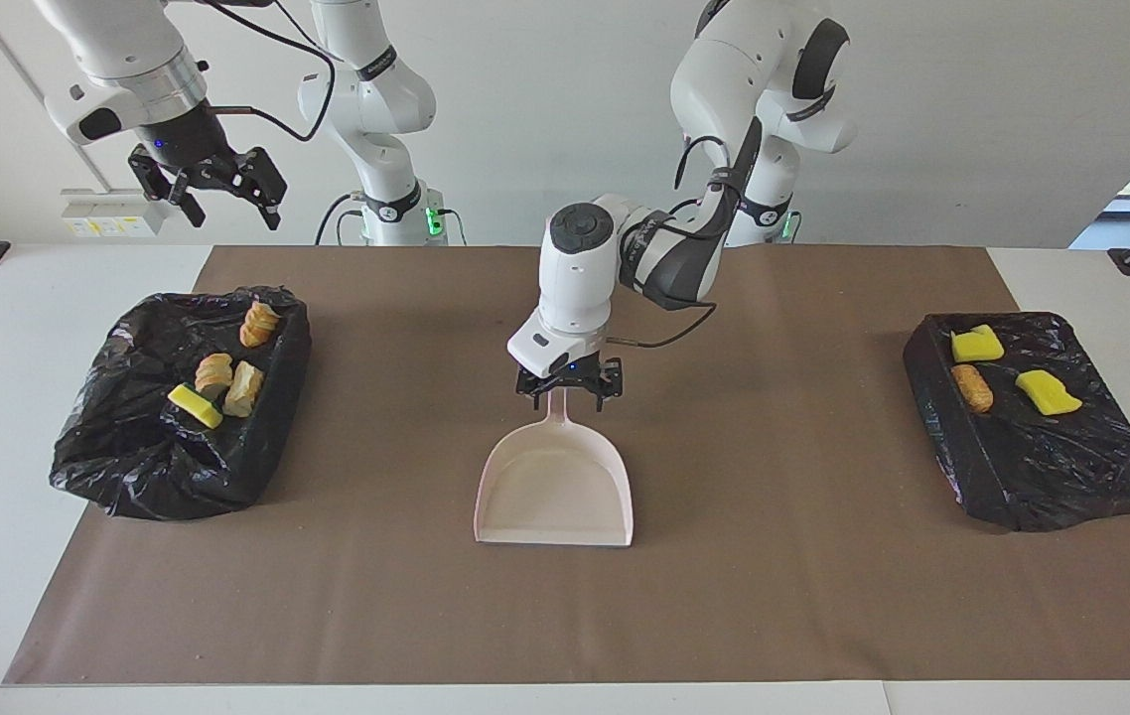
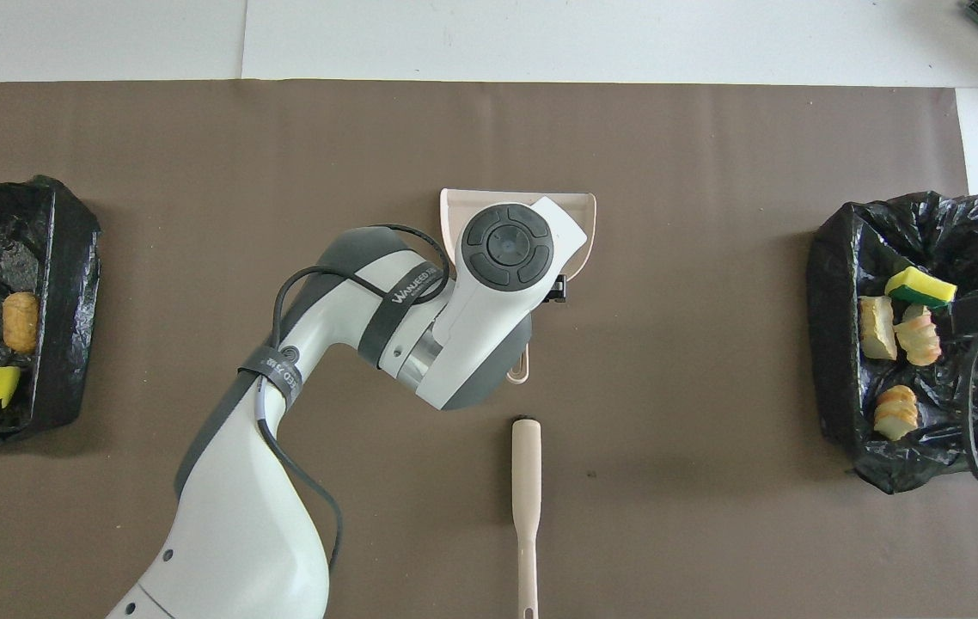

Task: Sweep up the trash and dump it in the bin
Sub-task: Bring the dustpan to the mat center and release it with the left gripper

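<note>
Seven pieces of trash [image 1: 223, 380] lie in two black lined bins: four in the bin [image 1: 128, 457] at the right arm's end, three in the bin [image 1: 1052, 467] at the left arm's end, their long axes pointing many ways. The left gripper [image 1: 569, 386] is at the handle of the pink dustpan [image 1: 555, 492], fingers spread. The right gripper [image 1: 217, 184] hangs over the bin at its end, fingers spread.

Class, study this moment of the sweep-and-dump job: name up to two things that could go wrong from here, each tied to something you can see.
1. The left gripper, open, sits at the handle of the pale pink plastic dustpan; lifting away carelessly could catch and drag it.
2. The beige hand brush lies beside the left arm; a low retreat might knock it.
The right gripper waits above the black-lined bin at its end.
</note>
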You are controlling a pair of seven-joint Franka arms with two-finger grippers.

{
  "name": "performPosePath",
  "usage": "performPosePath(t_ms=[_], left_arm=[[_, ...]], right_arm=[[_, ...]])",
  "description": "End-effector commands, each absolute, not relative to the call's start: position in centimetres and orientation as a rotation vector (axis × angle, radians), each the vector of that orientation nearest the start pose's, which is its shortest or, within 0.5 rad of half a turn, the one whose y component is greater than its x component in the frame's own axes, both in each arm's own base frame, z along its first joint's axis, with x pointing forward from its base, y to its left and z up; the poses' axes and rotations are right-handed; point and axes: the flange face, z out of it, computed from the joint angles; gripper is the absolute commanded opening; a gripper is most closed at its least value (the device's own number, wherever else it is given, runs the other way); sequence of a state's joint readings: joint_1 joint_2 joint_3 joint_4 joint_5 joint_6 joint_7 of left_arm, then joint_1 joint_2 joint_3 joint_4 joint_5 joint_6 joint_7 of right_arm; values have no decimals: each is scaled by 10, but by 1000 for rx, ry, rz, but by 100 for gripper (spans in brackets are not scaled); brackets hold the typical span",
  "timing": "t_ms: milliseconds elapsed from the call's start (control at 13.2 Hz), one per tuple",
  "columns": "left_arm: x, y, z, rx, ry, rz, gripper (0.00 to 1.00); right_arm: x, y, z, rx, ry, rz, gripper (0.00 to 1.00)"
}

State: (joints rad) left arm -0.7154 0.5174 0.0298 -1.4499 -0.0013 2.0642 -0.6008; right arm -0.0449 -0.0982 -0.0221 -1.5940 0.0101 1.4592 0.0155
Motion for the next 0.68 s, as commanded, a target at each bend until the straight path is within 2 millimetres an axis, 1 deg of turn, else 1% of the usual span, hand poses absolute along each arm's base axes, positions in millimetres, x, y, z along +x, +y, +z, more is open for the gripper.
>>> performPosePath(t_ms=[0,152,228,304,380,456,532,608], left_arm=[[539,-392,432,-3119,217,-177,100],[539,-350,451,-3092,181,-210,100],[543,-326,459,-3093,175,-212,100],[541,-303,471,-3089,220,-221,100],[541,-267,488,-3086,234,-235,100],[537,-242,505,-3082,271,-258,100],[537,-216,524,-3075,312,-273,100],[538,-189,542,-3068,362,-246,100]], right_arm=[[504,-35,657,-3127,92,50,100],[504,-35,657,-3127,92,50,100],[504,-35,658,-3127,92,47,100],[504,-35,657,-3127,92,50,100],[504,-35,657,-3127,92,50,100],[504,-35,658,-3127,92,47,100],[504,-35,658,-3127,92,47,100],[504,-35,658,-3127,92,45,100]])
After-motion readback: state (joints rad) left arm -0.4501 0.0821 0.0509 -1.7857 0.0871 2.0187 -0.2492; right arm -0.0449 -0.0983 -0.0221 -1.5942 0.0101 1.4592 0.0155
